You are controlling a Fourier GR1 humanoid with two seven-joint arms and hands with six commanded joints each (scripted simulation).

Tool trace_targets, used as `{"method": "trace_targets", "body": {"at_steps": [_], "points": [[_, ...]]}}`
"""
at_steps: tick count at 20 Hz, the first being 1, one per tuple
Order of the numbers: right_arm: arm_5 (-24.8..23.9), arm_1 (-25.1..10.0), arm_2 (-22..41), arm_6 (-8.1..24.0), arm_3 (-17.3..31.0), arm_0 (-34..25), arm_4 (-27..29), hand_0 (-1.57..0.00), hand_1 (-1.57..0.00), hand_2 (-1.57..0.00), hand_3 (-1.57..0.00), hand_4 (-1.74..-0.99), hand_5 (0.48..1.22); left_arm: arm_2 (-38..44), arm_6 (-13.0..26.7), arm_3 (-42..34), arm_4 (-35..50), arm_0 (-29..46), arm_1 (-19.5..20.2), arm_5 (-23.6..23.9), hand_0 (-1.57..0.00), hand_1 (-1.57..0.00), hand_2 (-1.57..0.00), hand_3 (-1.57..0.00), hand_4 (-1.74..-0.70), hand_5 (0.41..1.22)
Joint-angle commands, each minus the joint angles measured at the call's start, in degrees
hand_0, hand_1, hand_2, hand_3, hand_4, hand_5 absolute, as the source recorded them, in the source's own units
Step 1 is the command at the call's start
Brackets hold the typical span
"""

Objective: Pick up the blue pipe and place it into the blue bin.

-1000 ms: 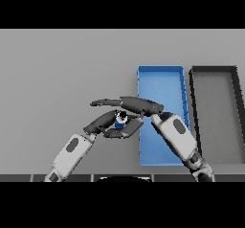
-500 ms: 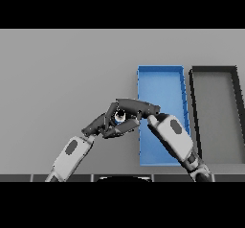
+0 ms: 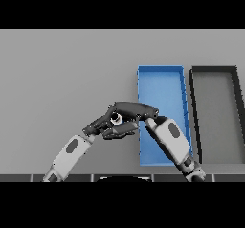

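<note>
Both hands are meeting just left of the rectangular blue bin (image 3: 161, 85): right hand (image 3: 136, 109) and left hand (image 3: 106, 125) are curling around the small blue pipe (image 3: 116, 119), barely visible between them.

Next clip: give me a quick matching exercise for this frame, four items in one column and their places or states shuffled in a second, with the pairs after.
Items:
1. blue bin
2. dark bin
3. left robot hand
4. right robot hand

Places or states:
A. farthest right on the table
B. reaches left from over the blue bin, fingers curled over something small
C. comes from the lower left, meets the other hand
D. right of the joined hands, partly under the right forearm

Pairs: 1-D, 2-A, 3-C, 4-B
</note>
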State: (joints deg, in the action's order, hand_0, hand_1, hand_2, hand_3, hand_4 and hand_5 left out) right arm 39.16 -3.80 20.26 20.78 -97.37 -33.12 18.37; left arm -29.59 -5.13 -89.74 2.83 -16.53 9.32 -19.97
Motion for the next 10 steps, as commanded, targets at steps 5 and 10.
{"method": "trace_targets", "body": {"at_steps": [5,10], "points": [[0.1,2.2,-1.1,0.7,-1.4,1.2,-0.2,-1.56,-1.56,-1.56,-1.56,-1.483,1.212,1.0,0.2,-0.2,-2.9,-0.4,0.8,-3.6,-0.32,-0.26,-0.27,-0.11,-0.99,1.042],[0.2,2.5,-2.6,-1.1,-1.9,1.7,0.6,-1.57,-1.57,-1.57,-1.57,-1.485,1.218,1.4,2.3,1.3,-5.1,-0.7,0.5,-1.4,-0.1,-0.09,-0.09,-0.03,-0.84,0.754]]}}
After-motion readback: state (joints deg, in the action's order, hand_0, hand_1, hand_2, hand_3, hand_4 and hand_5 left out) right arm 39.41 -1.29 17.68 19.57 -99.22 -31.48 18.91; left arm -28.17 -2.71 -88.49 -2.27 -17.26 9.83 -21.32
